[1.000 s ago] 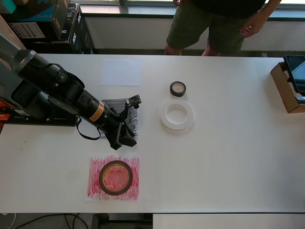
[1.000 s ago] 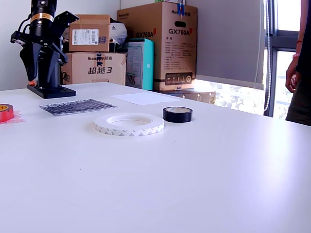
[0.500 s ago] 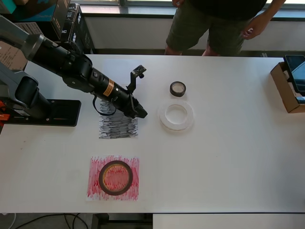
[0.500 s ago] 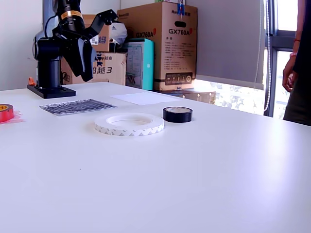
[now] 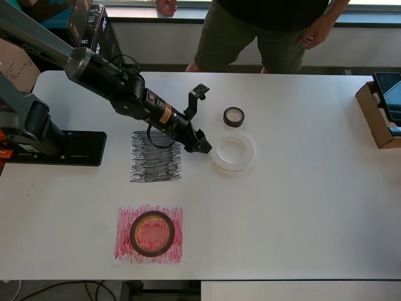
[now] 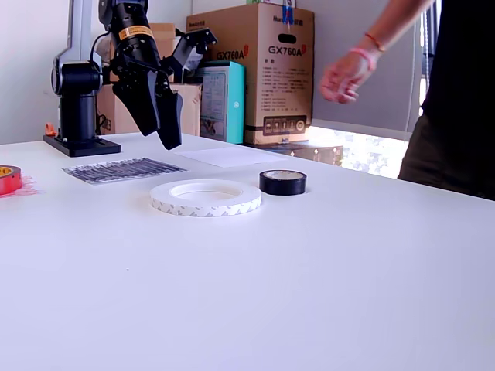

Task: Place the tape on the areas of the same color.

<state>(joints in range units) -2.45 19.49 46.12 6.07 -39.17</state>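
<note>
My gripper (image 5: 202,121) hangs open and empty above the table, just left of the white tape ring (image 5: 232,152) and the small black tape roll (image 5: 234,116). Its lower fingertip is close to the ring's left edge. In the exterior view the gripper (image 6: 191,90) is raised behind the white ring (image 6: 206,197), with the black roll (image 6: 282,182) to the right. The dark-red roll (image 5: 152,233) lies on the red sheet (image 5: 125,216). The black scribbled sheet (image 5: 156,157) is bare. The white sheet (image 6: 232,157) lies beyond the arm, which covers most of it from overhead.
The arm's black base (image 5: 56,147) sits at the overhead view's left. A person (image 5: 263,25) stands at the far table edge, one hand (image 6: 344,73) reaching out. Cardboard boxes (image 6: 267,73) are stacked behind. An open box with a tablet (image 5: 381,110) is at the right edge.
The arm swung from beside the black sheet up and rightward toward the white ring, gripper staying open. The person shifted left along the far edge.
</note>
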